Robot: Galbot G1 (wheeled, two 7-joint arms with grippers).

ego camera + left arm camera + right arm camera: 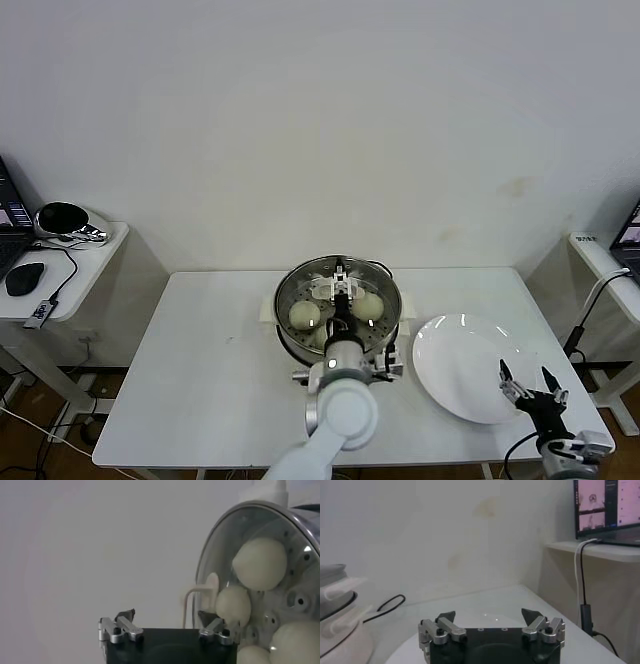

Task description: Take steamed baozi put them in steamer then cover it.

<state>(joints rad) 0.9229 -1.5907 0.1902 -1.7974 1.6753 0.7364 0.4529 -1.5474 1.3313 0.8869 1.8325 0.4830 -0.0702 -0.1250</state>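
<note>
Head view: the left gripper point(343, 283) is held over the steamer point(285, 318), jaws spread and gripping nothing, with the cover point(330, 288) lying on the pot directly beneath them. Four steamed baozi point(259, 563) are seen through the glass (just beyond one fingertip). The right gripper point(531, 383) is parked over the white plate point(450, 350), jaws apart and empty.
</note>
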